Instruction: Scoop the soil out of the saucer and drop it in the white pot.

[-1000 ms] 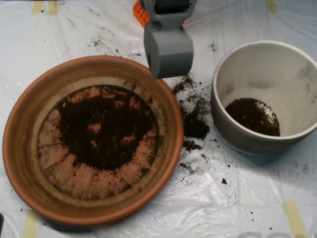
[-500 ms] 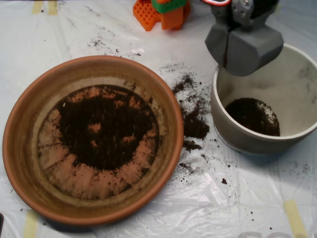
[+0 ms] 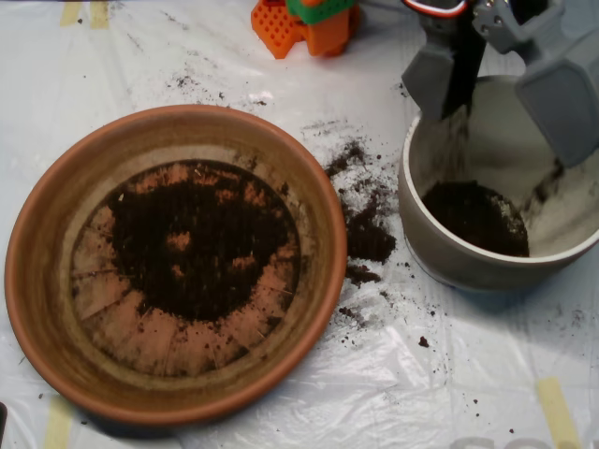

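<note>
Since the earlier frame, scoop [image 3: 505, 79] halves parted over white pot [image 3: 440, 248]; soil [image 3: 201, 248] mostly in terracotta saucer [image 3: 42, 281], spill on plastic sheet [image 3: 281, 56] between, small heap in pot; step: dumping; next: return to saucer, likely.

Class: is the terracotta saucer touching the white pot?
Apart. Overhead view shows plastic sheet with spilled soil between saucer and white pot.

The claw [image 3: 510, 89] is cut off by the top and right edges and hides the far rim of the white pot [image 3: 426, 210]. Falling soil [image 3: 547, 187] under it blurs into streaks. The orange block [image 3: 304, 23] is cropped at the top.
</note>
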You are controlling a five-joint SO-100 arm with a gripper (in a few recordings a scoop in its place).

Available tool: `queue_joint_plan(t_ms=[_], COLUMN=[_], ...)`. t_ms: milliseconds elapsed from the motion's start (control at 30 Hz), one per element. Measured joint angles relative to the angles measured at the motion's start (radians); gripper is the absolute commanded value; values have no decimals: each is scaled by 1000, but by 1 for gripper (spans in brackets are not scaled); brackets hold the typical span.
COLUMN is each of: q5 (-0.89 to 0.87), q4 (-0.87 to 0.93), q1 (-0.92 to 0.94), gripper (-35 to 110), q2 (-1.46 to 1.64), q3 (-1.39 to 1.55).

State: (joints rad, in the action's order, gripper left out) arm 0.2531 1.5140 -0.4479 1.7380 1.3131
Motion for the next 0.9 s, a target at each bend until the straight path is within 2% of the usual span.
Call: queue_joint_plan(t_ms=[367,533,733,900], q5=[-44,-106,-156,-181], q4=[-2,-9,-6,-28], q1=[3,72,236,459], gripper=[44,46,48,48], q2=[0,0,2,21], q3=[0,0,-25,-23])
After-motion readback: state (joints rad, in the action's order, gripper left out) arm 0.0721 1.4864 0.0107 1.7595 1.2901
